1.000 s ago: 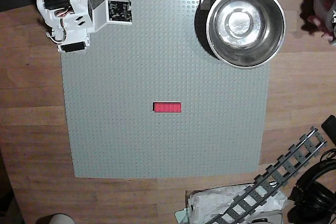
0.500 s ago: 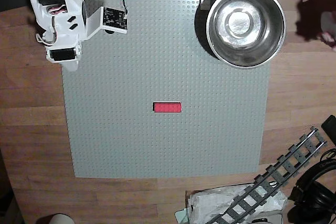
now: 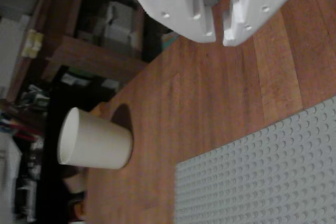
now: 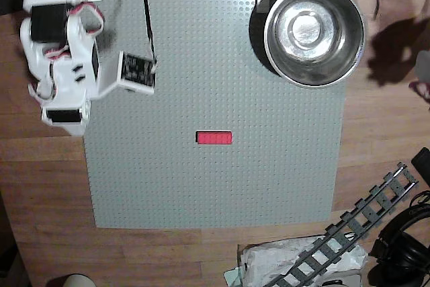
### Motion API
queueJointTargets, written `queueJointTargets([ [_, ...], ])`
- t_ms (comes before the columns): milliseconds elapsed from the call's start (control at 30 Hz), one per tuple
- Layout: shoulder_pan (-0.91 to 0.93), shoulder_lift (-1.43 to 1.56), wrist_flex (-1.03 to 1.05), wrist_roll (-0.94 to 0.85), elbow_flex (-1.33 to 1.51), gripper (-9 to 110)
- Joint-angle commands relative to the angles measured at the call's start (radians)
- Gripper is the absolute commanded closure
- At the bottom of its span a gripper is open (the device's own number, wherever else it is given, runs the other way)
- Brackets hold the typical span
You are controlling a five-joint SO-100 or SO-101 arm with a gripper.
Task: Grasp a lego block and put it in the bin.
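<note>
The red lego block (image 4: 214, 138) lies flat near the middle of the grey studded baseplate (image 4: 168, 186) in the overhead view. The steel bowl (image 4: 338, 65) stands on the plate's top right corner and is empty. The white arm is folded at the plate's top left, with my gripper (image 4: 64, 120) far to the left of the block. In the wrist view my gripper (image 3: 219, 38) shows at the top, its white jaws nearly touching with nothing between them, above bare wood. The block and the bowl are out of the wrist view.
A paper cup (image 3: 94, 140) stands upright on the wooden table past the baseplate corner (image 3: 262, 177). In the overhead view a toy rail track (image 4: 356, 233), a plastic bag (image 4: 295, 260) and black headphones (image 4: 403, 240) sit at the bottom right.
</note>
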Motion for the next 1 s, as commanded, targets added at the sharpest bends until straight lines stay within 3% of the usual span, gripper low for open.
queueJointTargets([
  [0,0.011,-0.152,-0.051,-0.005,-0.106,102],
  [333,-0.074,-0.724,-0.084,-0.075,-0.508,102],
  [967,-0.357,-1.032,-0.078,-0.072,-0.739,102],
])
